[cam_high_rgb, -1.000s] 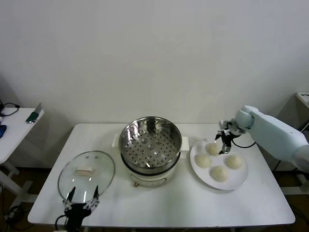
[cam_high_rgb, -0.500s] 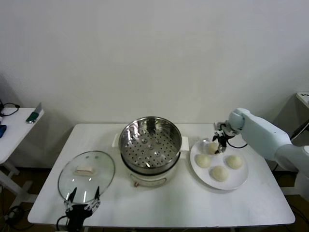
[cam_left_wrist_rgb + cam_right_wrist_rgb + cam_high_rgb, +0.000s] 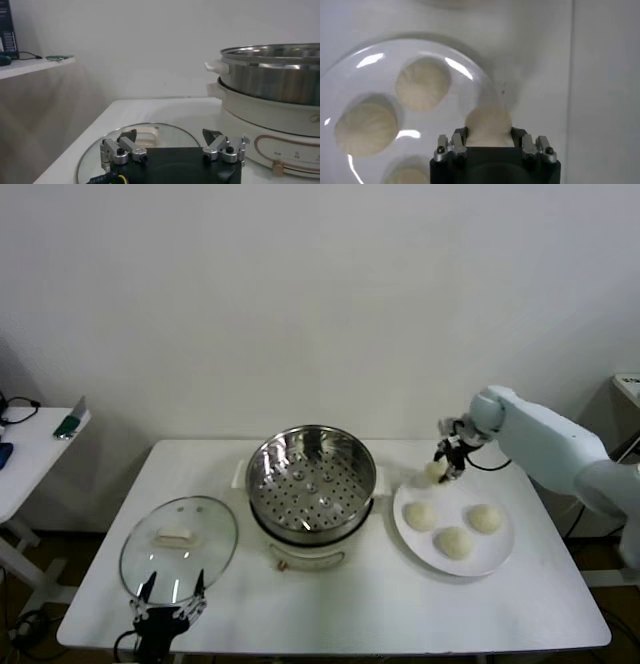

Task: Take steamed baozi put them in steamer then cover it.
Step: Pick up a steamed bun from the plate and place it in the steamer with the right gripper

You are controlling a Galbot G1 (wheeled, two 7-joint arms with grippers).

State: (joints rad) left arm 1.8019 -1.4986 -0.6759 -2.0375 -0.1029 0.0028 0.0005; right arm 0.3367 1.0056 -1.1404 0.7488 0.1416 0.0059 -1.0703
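My right gripper (image 3: 444, 461) is shut on one steamed baozi (image 3: 435, 472), a pale round bun held just above the far left rim of the white plate (image 3: 494, 562). In the right wrist view the bun (image 3: 489, 120) sits squeezed between the jaws of that gripper (image 3: 489, 133). Three more baozi (image 3: 420, 515) (image 3: 485, 517) (image 3: 454, 541) lie on the plate. The steamer (image 3: 311, 480), a shiny perforated basket on a cream pot base, stands empty at the table's middle. The glass cover (image 3: 179, 542) lies flat at the front left. Just before it hangs my left gripper (image 3: 170, 595), open and empty.
The white table (image 3: 360, 604) ends close in front of the cover and plate. A side table (image 3: 30, 444) with small items stands at the far left. In the left wrist view the steamer (image 3: 275, 70) rises beyond the cover (image 3: 150, 134), with the left gripper (image 3: 170, 137) low over it.
My right gripper has shut on the far-left baozi and lifted it off the plate, moving up and slightly towards the steamer. The left arm has not moved.
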